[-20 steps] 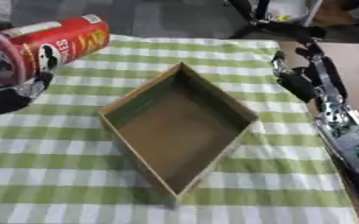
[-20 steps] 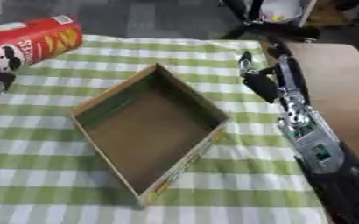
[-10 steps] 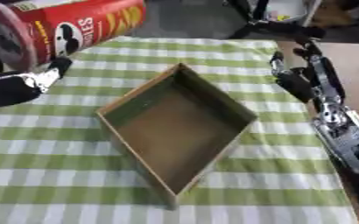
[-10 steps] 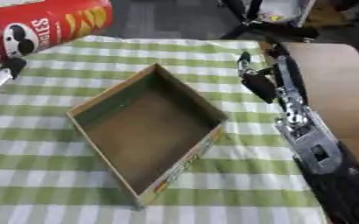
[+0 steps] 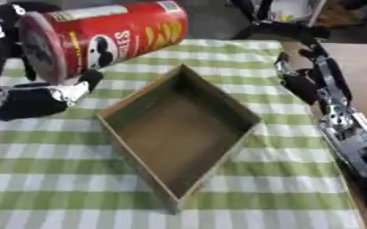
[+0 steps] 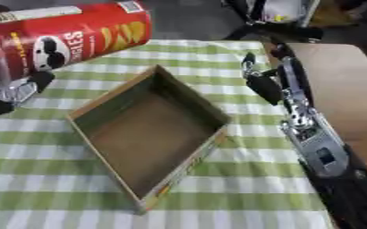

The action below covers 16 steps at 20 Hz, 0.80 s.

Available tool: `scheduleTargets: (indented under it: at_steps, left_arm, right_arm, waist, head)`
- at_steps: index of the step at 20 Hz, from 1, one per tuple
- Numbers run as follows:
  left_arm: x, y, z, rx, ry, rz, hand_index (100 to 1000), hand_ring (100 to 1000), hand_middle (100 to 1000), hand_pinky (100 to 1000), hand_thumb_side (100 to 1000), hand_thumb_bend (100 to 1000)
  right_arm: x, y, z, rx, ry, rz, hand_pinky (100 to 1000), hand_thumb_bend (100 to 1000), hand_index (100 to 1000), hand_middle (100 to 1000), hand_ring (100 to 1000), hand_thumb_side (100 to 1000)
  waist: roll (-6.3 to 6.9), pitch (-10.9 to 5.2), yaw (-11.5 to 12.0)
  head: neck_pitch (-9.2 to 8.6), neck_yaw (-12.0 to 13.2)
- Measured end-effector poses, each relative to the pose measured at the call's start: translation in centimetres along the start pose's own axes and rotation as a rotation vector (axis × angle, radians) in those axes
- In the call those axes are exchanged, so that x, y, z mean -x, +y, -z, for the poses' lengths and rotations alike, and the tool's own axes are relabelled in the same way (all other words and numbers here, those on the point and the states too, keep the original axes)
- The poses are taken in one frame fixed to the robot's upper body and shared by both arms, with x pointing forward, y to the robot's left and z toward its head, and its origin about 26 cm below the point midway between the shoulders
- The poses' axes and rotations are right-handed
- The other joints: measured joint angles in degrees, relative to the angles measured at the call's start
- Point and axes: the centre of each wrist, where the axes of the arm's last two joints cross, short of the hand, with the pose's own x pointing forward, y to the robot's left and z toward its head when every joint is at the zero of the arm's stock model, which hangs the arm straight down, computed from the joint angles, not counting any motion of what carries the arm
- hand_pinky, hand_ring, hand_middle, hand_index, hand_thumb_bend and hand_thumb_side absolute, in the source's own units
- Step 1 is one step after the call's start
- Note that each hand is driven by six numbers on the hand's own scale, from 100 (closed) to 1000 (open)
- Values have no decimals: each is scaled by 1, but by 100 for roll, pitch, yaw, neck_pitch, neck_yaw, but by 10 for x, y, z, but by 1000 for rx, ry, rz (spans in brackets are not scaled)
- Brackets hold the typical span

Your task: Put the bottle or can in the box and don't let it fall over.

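Left hand (image 5: 38, 96): grips red can (image 5: 100, 38), held sideways above the checked cloth (image 5: 296, 170)
Box (image 5: 179, 134): open, empty
Right hand (image 5: 300, 82): fingers unclear

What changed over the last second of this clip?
The left hand, curled round the red chip can, has carried it from the table's left edge up and toward the cardboard box; the can lies on its side. Box and right hand stayed put.
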Motion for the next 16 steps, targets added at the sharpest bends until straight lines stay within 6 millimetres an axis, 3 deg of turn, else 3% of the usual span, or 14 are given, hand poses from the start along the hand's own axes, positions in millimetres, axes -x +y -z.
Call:
scheduleTargets:
  at_steps: [11,14,15,16]
  left_arm:
    - [-5,-41,-4,86,51,-122,410,365,445,214,159,100]
    - [1,-53,-3,114,79,-130,419,379,456,223,128,100]
    - [4,-57,-3,125,89,-129,444,435,483,270,100,100]
    - [6,-61,-3,136,98,-128,463,472,501,317,100,172]
  right_arm:
    - [-3,1,2,-1,-9,6,698,100,1000,985,974,479]
    - [-3,1,2,-1,-9,7,697,100,1000,984,973,479]
    - [-3,1,2,-1,-9,7,697,100,1000,985,973,479]
    - [-3,1,2,-1,-9,7,697,100,1000,985,973,479]
  waist:
    - [0,0,-50]
    - [0,0,-62]
    - [0,0,-66]
    - [0,0,-67]
  head:
    - [0,24]
    - [0,29]
    - [0,29]
    - [0,29]
